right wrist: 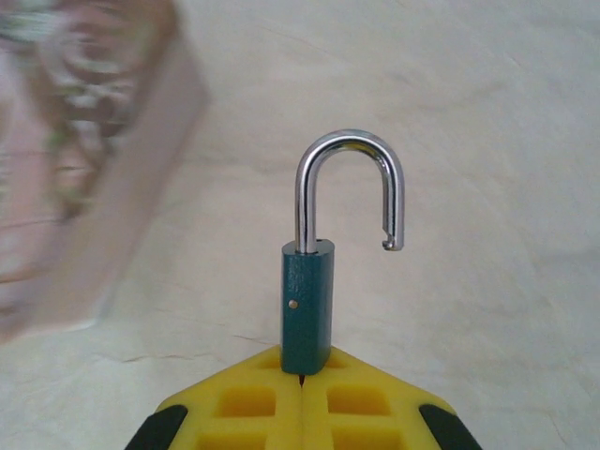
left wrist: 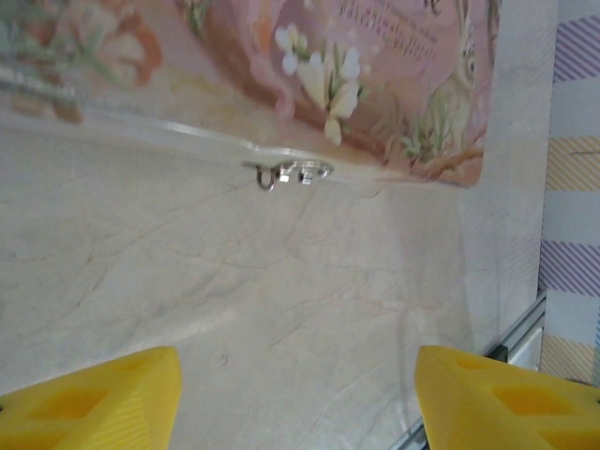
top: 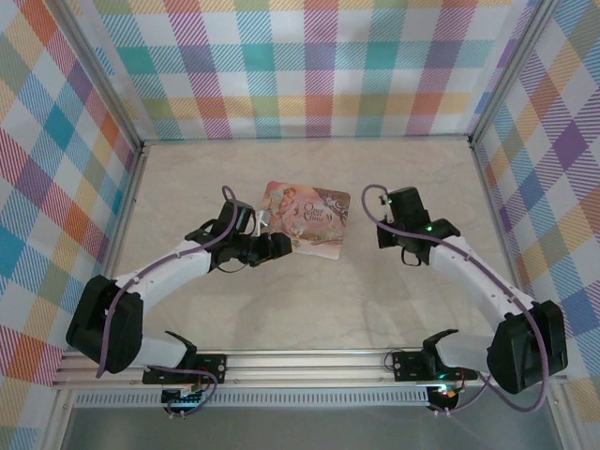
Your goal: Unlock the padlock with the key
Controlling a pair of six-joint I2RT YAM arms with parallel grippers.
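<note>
yellow fingers of the right tool [right wrist: 302, 380] were closed just below the padlock [right wrist: 307, 309], holding it upright above the pale surface [right wrist: 487, 112]. its teal body stood beyond the fingertips. the shackle [right wrist: 349, 139] was sprung: one leg sat in the body, while the other hung free with its notched end clear of the body. from above, this tool sat just right of the pink tin [top: 309, 217], apart from it. the left tool [left wrist: 297, 367] was open, its fingers spread wide over bare surface and facing the tin's edge. a small silvery metal piece [left wrist: 291, 172] lay against that edge; whether it was the key or a clasp i could not tell.
</note>
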